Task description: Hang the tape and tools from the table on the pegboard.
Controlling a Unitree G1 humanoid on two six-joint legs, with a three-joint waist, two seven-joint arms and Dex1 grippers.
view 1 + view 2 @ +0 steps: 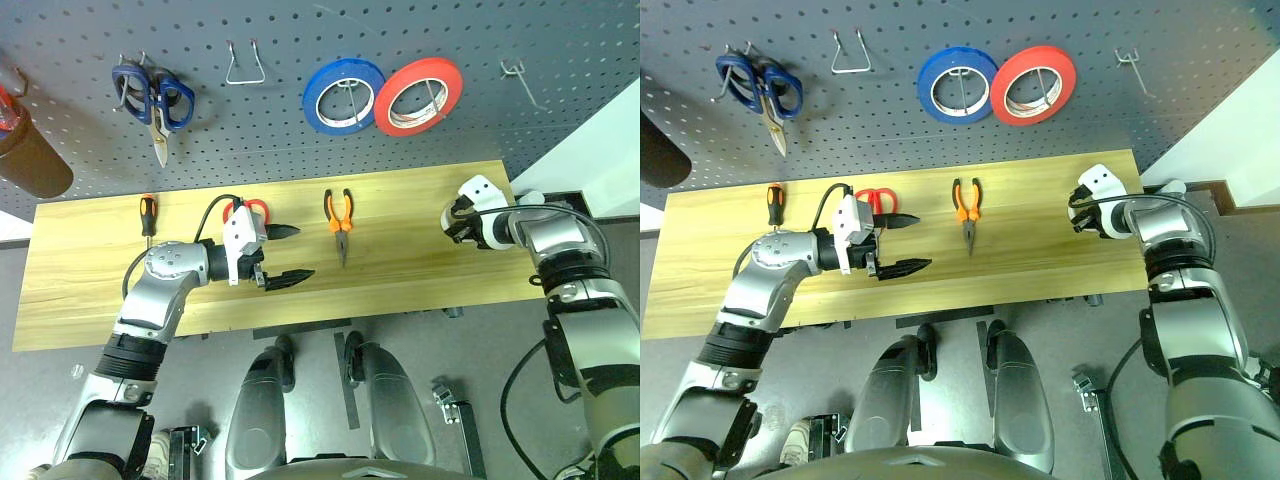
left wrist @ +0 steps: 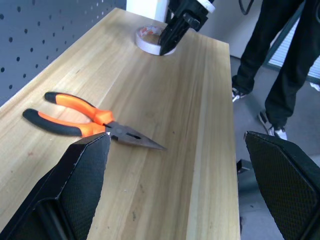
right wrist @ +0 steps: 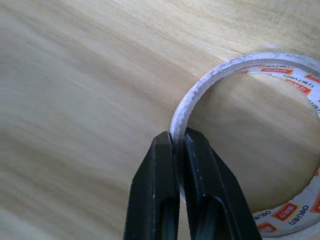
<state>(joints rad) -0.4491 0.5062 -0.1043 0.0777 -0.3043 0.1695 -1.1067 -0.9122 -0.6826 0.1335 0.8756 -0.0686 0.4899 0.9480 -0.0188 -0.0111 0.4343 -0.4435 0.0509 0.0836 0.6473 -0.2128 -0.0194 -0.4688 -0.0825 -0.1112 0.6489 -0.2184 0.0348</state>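
Fingers of the right gripper (image 3: pixel 177 145) are pinching the thin white tape roll's (image 3: pixel 210 82) wall on the light wood table (image 1: pixel 400 270); the left gripper (image 1: pixel 283 255) is hovering wide open, holding nothing.

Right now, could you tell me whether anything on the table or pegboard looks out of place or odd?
Nothing stands out. The pliers, screwdriver and red-handled scissors lie flat on the table. The right gripper pinches the tape cleanly by its rim, and the blue and red rolls hang neatly on the pegboard.
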